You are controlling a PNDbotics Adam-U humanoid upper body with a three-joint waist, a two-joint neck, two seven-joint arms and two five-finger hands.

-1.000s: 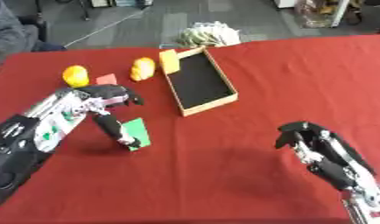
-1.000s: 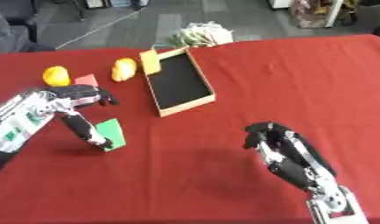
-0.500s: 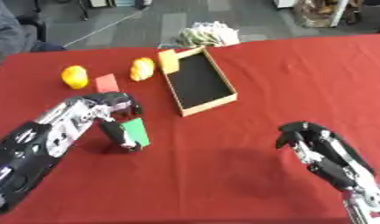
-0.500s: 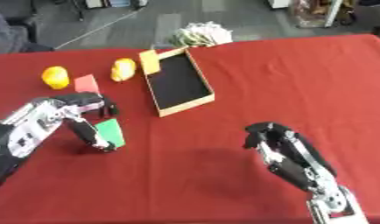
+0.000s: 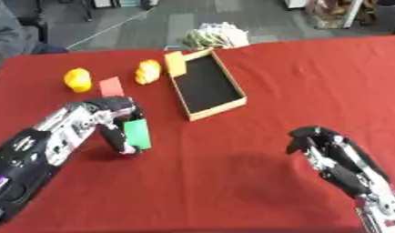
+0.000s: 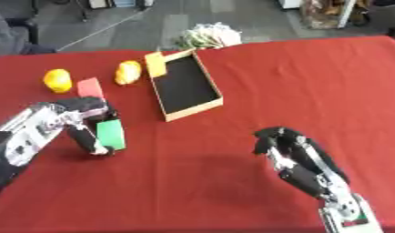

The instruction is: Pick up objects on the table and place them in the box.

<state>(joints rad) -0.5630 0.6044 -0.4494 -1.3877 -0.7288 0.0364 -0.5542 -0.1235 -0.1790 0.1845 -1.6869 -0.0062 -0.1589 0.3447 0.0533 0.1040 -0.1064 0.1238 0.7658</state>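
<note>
One left hand (image 5: 113,119) apparently pinching green card (image 5: 138,134), right hand (image 5: 328,152) curled, empty

Box (image 5: 207,86) at surface (image 5: 312,82) centre-rear. Two rounded objects (image 5: 77,79) (image 5: 148,72) and flat card (image 5: 111,86) left of box. Left hand (image 5: 113,113) front-left; right hand (image 5: 328,150) front-right.

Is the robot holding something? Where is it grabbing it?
Yes. The left hand holds the green block, pinched by its upper part between thumb and fingers. The right hand holds nothing.
</note>
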